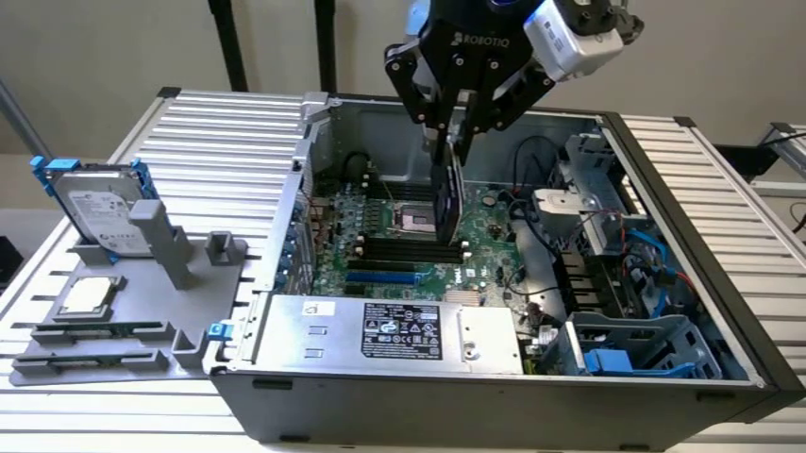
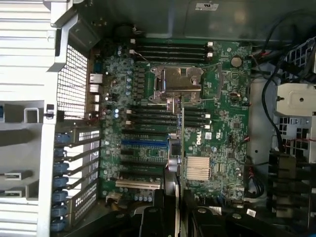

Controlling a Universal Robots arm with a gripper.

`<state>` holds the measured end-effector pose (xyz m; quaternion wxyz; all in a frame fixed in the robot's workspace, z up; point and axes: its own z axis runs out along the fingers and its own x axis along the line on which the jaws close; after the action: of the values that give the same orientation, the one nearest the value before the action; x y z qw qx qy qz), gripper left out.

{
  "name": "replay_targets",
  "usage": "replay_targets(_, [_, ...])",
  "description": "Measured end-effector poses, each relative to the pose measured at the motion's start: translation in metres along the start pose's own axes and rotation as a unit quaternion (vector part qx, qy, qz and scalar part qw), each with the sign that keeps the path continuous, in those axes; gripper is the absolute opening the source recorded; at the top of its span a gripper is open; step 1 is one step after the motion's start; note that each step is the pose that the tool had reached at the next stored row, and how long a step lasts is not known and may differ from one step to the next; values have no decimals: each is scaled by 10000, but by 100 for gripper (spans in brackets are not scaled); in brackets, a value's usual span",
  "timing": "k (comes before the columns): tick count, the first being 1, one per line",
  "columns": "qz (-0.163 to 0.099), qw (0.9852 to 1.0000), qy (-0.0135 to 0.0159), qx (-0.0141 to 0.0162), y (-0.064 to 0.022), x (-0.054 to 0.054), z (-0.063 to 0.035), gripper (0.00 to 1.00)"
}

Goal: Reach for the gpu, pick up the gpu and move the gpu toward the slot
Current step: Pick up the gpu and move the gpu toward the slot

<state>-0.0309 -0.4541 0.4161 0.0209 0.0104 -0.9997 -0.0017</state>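
The thin, flat, dark card with a silver metal edge (image 1: 444, 184), likely the gpu, hangs upright, edge-down, above the green board (image 1: 485, 245).

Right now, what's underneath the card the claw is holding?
The claw holds the gpu on edge above the green motherboard inside the open computer case. Black slots and the silver processor socket lie below. The card hides the strip directly beneath it.

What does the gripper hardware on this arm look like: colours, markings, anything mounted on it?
The gripper is black, with angular linked jaws and white ROBOTIQ lettering on its body. A silver-grey camera module with a black end is mounted beside the wrist.
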Motion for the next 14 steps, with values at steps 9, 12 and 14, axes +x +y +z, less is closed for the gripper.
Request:
replay_targets(9, [21,10000,7,-1,16,-116,14,26])
replay_targets(12, [21,10000,14,-1,16,-117,14,26])
replay_targets(14, [21,10000,19,-1,17,-118,14,26])
